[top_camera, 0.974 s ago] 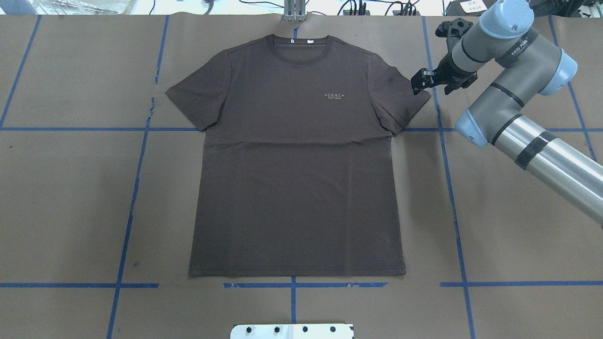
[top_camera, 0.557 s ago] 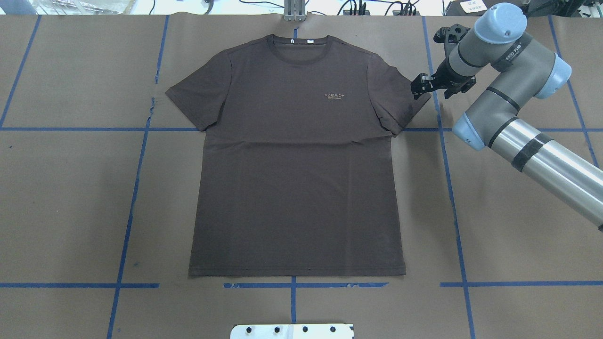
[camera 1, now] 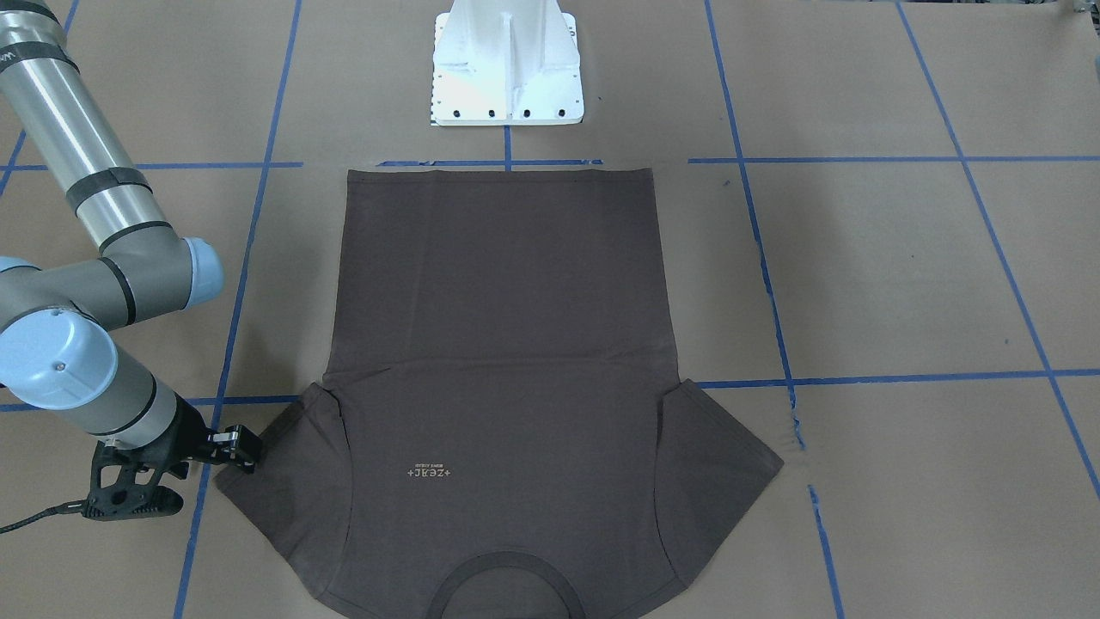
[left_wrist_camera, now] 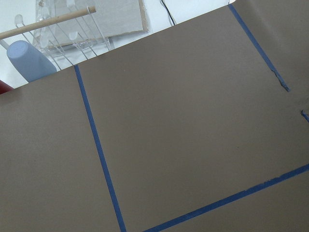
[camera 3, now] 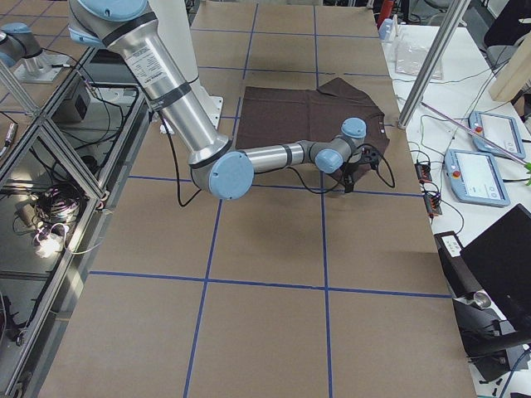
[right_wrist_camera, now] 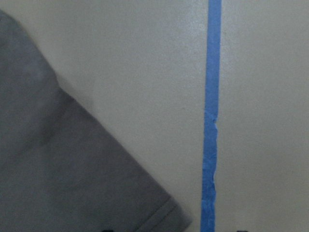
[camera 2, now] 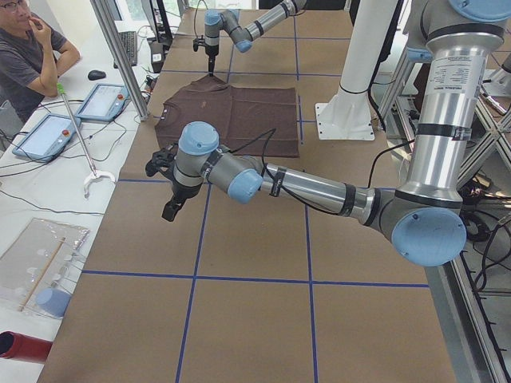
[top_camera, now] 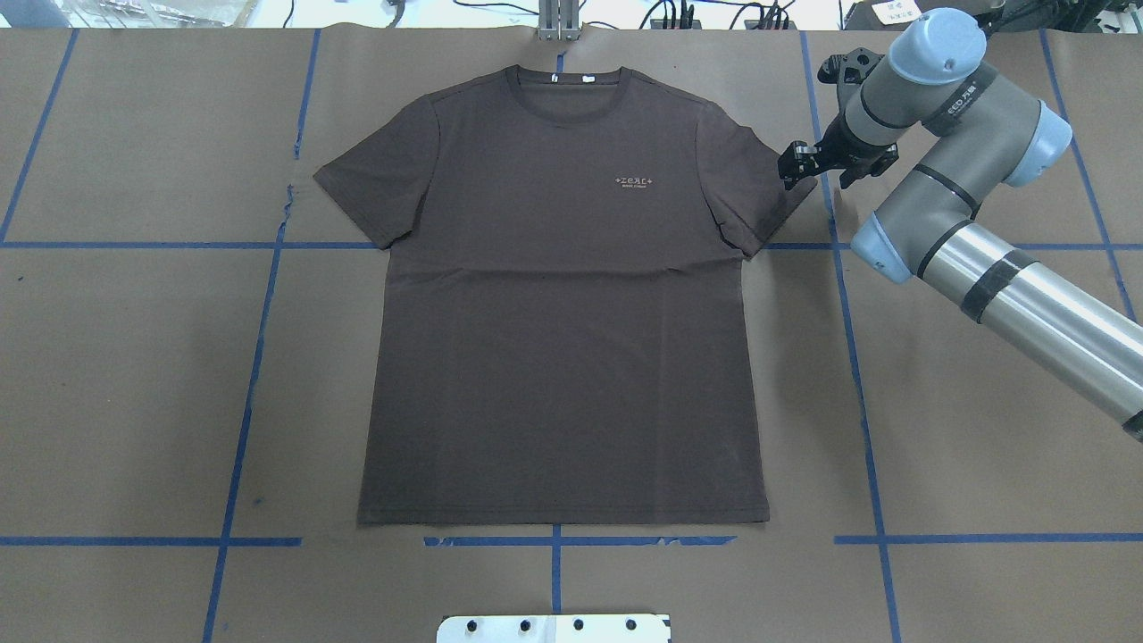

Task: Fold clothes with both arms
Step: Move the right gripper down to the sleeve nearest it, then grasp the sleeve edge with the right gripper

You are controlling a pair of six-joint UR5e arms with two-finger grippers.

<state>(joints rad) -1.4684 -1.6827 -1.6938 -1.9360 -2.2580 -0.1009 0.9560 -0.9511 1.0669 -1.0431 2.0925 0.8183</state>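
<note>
You see the dark brown-grey T-shirt (top_camera: 563, 339) lying flat and face up in the middle of the brown paper table (top_camera: 134, 375). In the overhead view its collar (top_camera: 571, 96) is at 12 o'clock and its hem at 6 o'clock, with both short sleeves spread out. The small pale logo (top_camera: 634, 181) sits at about 1 o'clock from the shirt's centre.

The right arm (top_camera: 1027, 304) reaches in from 4 o'clock. The right gripper (top_camera: 790, 163) is at the tip of the sleeve (top_camera: 759, 192) at 2 o'clock, just beside a blue tape line (top_camera: 859, 384). Its wrist view shows the sleeve's hem corner between two dark fingertip edges set wide apart. The fingers are spread and grasp nothing. You cannot tell whether they touch the cloth.

The left arm (camera 2: 311, 187) shows only in the side view from the table's left end. It stretches over bare paper, well apart from the shirt. The left gripper (camera 2: 169, 212) hangs downward, and you cannot tell how far its fingers are spread.
</note>
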